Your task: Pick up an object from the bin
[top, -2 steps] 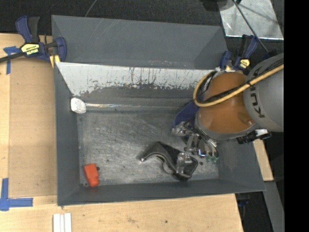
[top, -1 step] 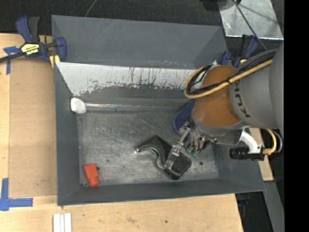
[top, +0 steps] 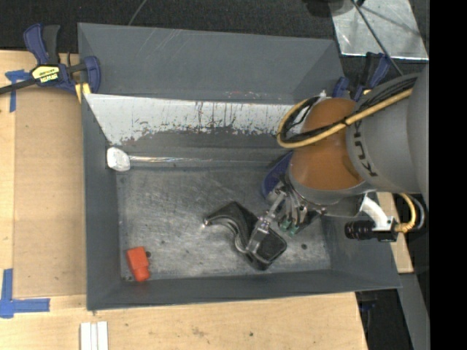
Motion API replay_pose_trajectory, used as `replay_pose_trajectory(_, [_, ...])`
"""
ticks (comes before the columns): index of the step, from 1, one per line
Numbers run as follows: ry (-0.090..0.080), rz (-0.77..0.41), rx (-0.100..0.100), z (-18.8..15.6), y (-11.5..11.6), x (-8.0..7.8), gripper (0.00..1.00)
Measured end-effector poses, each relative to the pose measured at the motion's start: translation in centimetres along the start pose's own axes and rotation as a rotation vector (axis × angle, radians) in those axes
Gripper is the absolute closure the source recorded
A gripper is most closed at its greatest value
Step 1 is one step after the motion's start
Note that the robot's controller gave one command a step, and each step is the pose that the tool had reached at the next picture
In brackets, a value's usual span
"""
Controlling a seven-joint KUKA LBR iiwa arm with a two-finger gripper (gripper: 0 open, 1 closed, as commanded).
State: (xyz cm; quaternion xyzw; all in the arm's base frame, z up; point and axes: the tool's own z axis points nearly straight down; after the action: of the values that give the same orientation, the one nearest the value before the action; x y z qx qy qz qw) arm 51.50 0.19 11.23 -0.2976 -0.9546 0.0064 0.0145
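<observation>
My gripper (top: 266, 245) is low in the bin's front right part, right at the floor. A black curved thing (top: 230, 219), shaped like a bent handle, lies on the floor just left of it. The handle's right end runs up against the gripper and is partly hidden by it. Whether the gripper has hold of that end is not visible.
A small orange-red block (top: 137, 263) lies in the front left corner. A white crumpled lump (top: 118, 159) sits at the back left, against the sloped wall. A bit of something blue (top: 274, 170) peeks out behind the arm's orange cover.
</observation>
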Motion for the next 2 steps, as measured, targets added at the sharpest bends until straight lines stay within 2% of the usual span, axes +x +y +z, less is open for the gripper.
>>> replay_pose_trajectory(1, [-0.033,-0.003,-0.026,-11.0,-0.5,0.0,1.00])
replay_pose_trajectory(2, [-0.027,-0.192,-0.018,-9.0,-1.3,-0.6,1.00])
